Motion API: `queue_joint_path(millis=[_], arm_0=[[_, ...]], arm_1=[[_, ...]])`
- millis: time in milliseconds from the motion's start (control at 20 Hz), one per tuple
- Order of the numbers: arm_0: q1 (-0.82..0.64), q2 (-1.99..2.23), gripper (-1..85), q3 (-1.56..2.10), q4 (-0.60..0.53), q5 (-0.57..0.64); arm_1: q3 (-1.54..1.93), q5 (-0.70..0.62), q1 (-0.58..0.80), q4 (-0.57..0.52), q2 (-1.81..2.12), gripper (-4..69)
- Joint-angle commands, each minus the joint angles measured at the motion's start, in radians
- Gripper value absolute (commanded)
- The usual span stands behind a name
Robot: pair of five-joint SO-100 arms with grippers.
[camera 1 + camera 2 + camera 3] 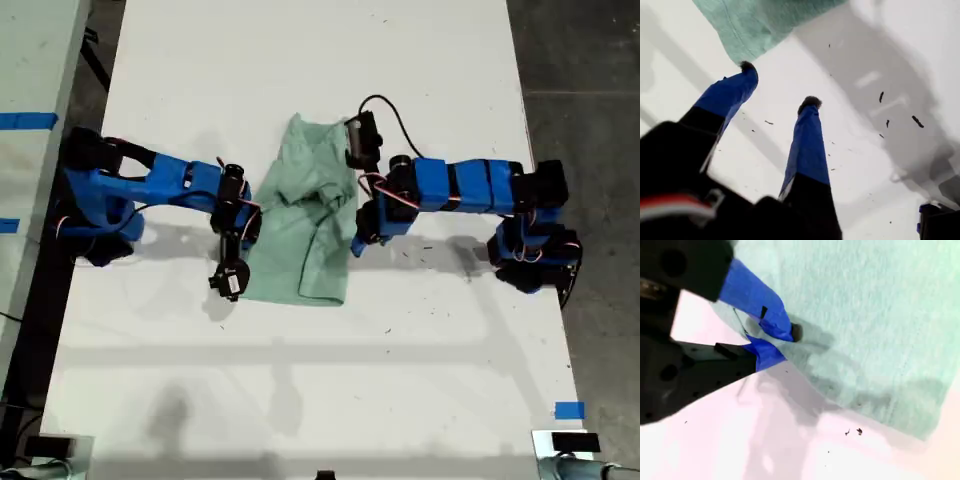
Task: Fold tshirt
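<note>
Cloth sits mid-table: the tshirt [300, 240] lies partly folded on the white table [300, 390], bunched and rumpled across its upper half and flatter toward the exterior view's bottom, with an arm at each of its side edges.

My second pincer [785, 344] has its jaws drawn nearly together on the hem of the tshirt, one fingertip pressing on top of the fabric and the other tucked at the edge; it looks to be pinching cloth, though how many layers I cannot tell. My first pincer [778, 84] is spread wide and holds nothing. Its tips hover over bare table, with a corner of the tshirt just beyond one fingertip [746, 66].

The step in hand seems to be folding the tshirt's left side over with my second pincer alone. To do it well, my second pincer should keep its hold on the hem and lift it low, so the cloth carries over flat. The bunched upper part may drag or wrinkle further, so a slow, even pull seems wise.
</note>
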Motion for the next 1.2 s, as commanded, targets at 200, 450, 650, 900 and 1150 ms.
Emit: queue_joint_path(millis=[200,450,650,900,1150], arm_0=[[0.078,0.077,0.0,-0.25,0.038,0.031],[0.086,-0.204,0.0,-0.586,0.075,0.049],[0.028,-0.313,5.4,-0.669,0.081,0.06],[-0.064,-0.333,33.8,-0.735,0.057,0.153],[-0.117,-0.262,34.4,-0.756,0.12,0.23]], arm_1=[[0.011,0.02,-0.029,-0.029,0.124,20.5],[0.011,0.026,-0.04,-0.034,0.133,20.0],[0.011,0.04,-0.054,-0.04,0.137,19.8],[0.014,0.051,-0.066,-0.044,0.137,19.4],[0.034,0.058,-0.069,-0.049,0.149,19.4]])
